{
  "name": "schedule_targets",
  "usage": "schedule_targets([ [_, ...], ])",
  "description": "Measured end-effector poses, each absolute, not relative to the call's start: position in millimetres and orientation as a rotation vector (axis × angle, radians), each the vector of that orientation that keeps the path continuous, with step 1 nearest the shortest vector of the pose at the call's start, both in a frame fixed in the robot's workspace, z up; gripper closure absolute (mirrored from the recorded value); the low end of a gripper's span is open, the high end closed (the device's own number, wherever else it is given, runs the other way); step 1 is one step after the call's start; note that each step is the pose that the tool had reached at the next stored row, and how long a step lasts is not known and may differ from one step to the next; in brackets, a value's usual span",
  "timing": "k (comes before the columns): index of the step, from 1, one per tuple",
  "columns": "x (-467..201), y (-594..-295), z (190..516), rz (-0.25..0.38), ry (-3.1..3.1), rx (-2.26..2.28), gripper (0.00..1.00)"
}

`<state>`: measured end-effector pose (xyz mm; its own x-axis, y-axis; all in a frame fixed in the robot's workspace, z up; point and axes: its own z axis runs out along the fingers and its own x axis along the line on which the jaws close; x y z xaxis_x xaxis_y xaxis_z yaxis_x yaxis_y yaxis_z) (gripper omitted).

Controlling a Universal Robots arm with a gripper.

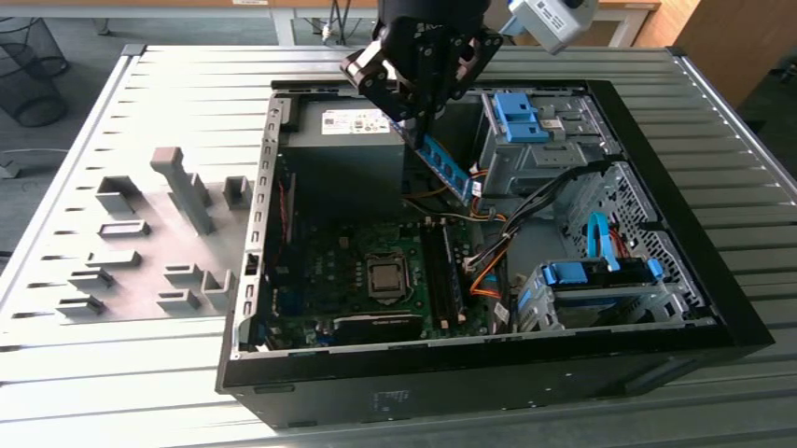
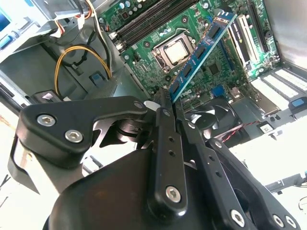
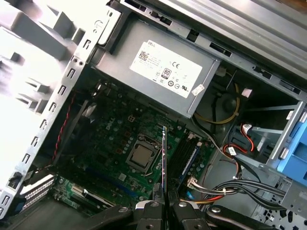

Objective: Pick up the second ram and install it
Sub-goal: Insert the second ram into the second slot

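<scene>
Gripper (image 1: 417,112) is clamped on the second ram (image 1: 449,166), held above the open pc case (image 1: 697,308) — stick's long axis lies roughly level across the jaws, one long edge toward the motherboard (image 1: 361,271) and its black slots (image 1: 442,271) well below.

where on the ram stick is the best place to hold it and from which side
Hold the ram stick near the middle of its length, pinching its two flat faces, as the gripper does now. That leaves the long edge free and facing down at the motherboard.
</scene>
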<state>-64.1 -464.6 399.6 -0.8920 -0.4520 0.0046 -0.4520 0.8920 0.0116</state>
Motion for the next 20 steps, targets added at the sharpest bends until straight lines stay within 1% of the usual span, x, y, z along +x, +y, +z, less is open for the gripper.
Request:
schedule_targets([
  [20,-64.1,-464.6,399.5,-0.016,-3.054,0.707,0.86],
])
